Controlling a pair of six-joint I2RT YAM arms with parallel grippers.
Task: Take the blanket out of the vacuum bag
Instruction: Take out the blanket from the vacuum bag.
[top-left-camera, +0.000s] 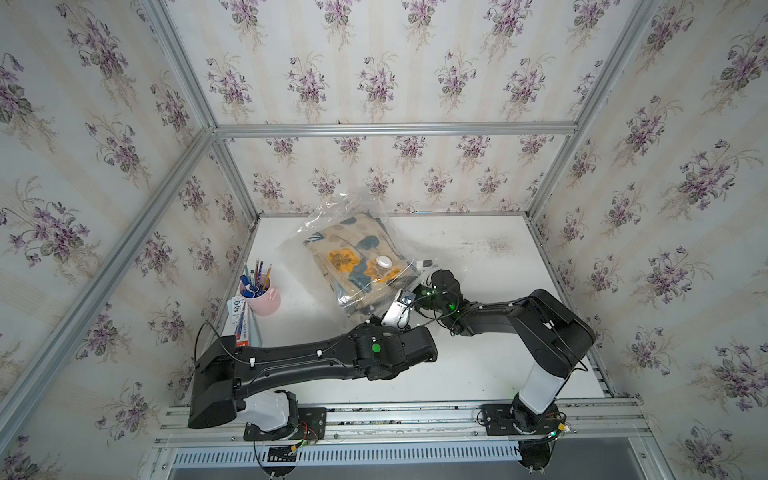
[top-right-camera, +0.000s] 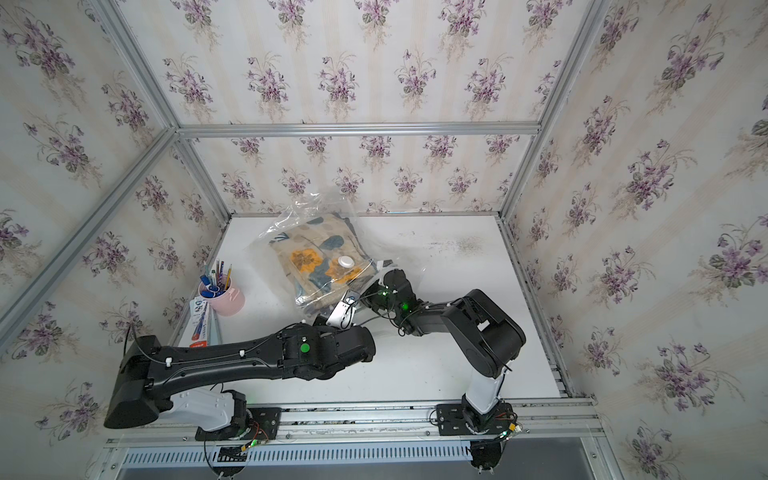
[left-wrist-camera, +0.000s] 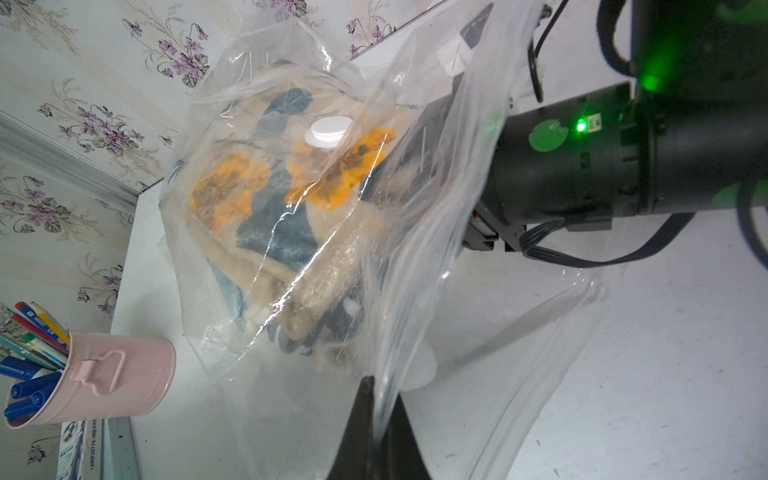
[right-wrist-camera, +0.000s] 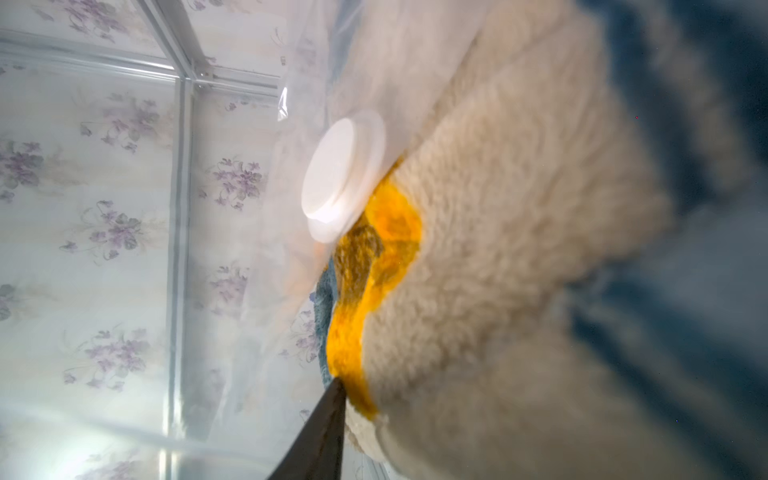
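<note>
Blanket (top-left-camera: 349, 257), folded and printed with orange flowers, lies inside the bag (top-left-camera: 332, 208) on the table (top-left-camera: 478, 353), left of the middle and close to the back wall. The white cap (top-left-camera: 384, 261) sits on the bag's top film over the blanket's near-right part. The bag runs slantwise from the back wall toward the near right. Its mouth is at that near-right end, facing the right arm. None of the blanket is outside the plastic.

The left gripper (left-wrist-camera: 380, 399) is closed, pinching the film at the near side of the mouth, and the film rises from it as a loose sheet. The right gripper (left-wrist-camera: 399, 166) is inside the mouth, under the top film, with its tip at the blanket's near-right edge beside the cap. In the right wrist view one finger (right-wrist-camera: 324, 428) lies against the fold at the orange patch. Its mate is hidden by fleece, so it cannot be told whether the jaws clamp the fold or merely sit around it.

The coming move turns on one relation: the blanket lies far and left of the right gripper, deeper in the bag. The only way out is back along the bag's length toward the near right. The right arm is the nearer one and lines up with that axis, so the pull is likely its job, while the left gripper's pinch should keep the bag from following. Fleece will probably drag on the film, and the bag may bunch if the pinch slips.
</note>
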